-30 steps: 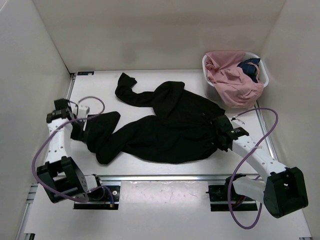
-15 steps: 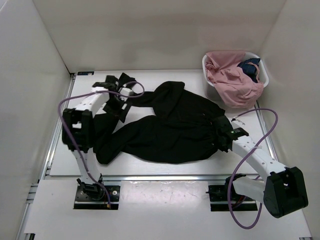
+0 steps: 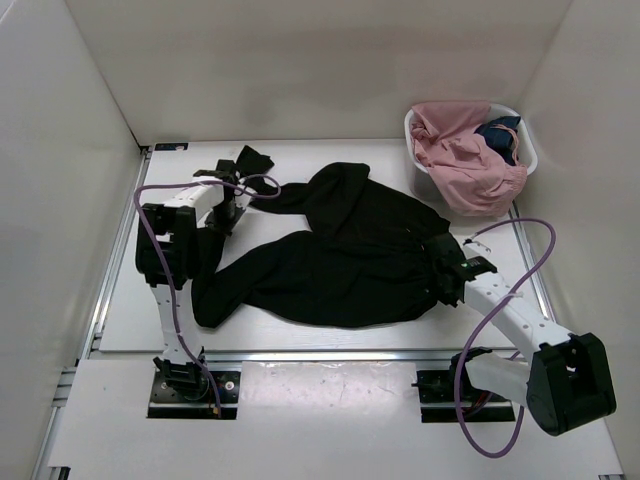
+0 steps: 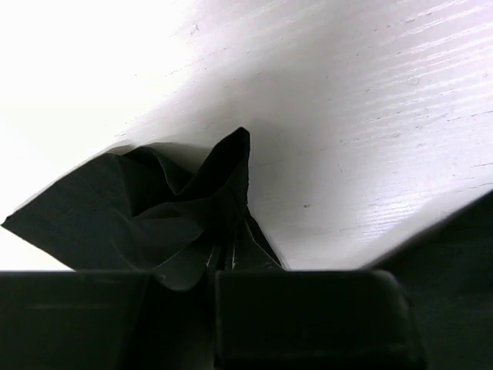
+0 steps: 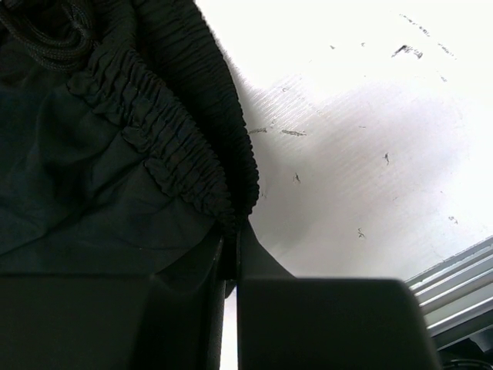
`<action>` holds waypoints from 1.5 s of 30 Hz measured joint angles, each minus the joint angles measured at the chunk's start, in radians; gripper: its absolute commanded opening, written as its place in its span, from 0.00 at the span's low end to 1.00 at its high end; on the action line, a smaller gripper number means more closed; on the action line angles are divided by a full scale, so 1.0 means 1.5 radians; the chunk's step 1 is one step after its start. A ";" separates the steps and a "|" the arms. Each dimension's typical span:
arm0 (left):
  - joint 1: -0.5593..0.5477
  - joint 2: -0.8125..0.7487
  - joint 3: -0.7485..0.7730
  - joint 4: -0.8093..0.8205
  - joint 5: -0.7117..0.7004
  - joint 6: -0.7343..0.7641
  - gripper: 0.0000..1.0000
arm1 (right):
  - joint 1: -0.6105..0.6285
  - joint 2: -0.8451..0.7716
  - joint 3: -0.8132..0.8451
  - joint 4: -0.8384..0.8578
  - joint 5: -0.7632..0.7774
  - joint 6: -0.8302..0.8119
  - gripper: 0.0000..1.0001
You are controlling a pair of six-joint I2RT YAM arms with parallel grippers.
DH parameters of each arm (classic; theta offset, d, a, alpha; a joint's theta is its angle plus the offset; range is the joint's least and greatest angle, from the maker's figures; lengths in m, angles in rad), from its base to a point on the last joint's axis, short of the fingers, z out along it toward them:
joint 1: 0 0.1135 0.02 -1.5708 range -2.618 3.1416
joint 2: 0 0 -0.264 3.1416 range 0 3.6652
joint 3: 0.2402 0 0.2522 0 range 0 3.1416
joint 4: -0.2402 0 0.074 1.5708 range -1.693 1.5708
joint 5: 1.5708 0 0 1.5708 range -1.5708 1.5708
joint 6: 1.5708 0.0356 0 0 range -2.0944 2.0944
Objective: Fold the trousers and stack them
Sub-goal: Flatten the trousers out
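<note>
while the black trousers (image 3: pixel 340 250) lie spread across the white table (image 3: pixel 320 160), their waist points right and the two legs run off to the left, one angling toward the far left corner and the other toward the near left. the left gripper (image 3: pixel 232 195) is down on the near leg close to its end, its jaws pressed together on a pinch of the black cloth; in the left wrist view the cuff (image 4: pixel 154 200) bunches up in folds just past the fingers, dark against the white table top. the right gripper (image 3: pixel 447 275) sits at the right end of the garment, its jaws clamped on the gathered elastic waistband (image 5: pixel 177 154), which the right wrist view shows running straight into the narrow slot between the two fingers, with a cord (image 5: pixel 54 35) lying at the upper left of that view. beyond the waist, in the far right corner, a white basket (image 3: pixel 409 125) holds a pink garment (image 3: pixel 455 165) that spills over its near rim and a dark blue garment (image 3: pixel 498 138) tucked at its far right side
</note>
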 measured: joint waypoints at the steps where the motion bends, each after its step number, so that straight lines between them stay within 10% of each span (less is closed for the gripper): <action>1: 0.002 0.000 0.000 0.000 -0.002 0.001 0.14 | -0.002 0.001 0.002 -0.001 0.000 -0.002 0.00; 15: 0.341 -0.165 0.242 -0.021 -0.023 0.035 0.14 | -0.249 0.025 0.349 -0.052 -0.041 -0.111 0.00; 27: 0.444 -0.294 -0.156 0.014 0.022 0.071 0.14 | -0.325 -0.070 0.202 -0.089 -0.136 -0.126 0.00; 35: 0.529 -0.386 -0.445 0.042 0.062 0.096 0.39 | -0.332 -0.111 0.079 -0.105 -0.151 -0.120 0.00; 40: 0.617 -0.431 -0.470 0.053 0.056 0.135 0.67 | -0.333 -0.102 0.069 -0.103 -0.150 -0.121 0.00; 45: 0.697 -0.476 -0.459 0.051 0.051 0.184 0.73 | -0.337 -0.076 0.069 -0.102 -0.149 -0.125 0.00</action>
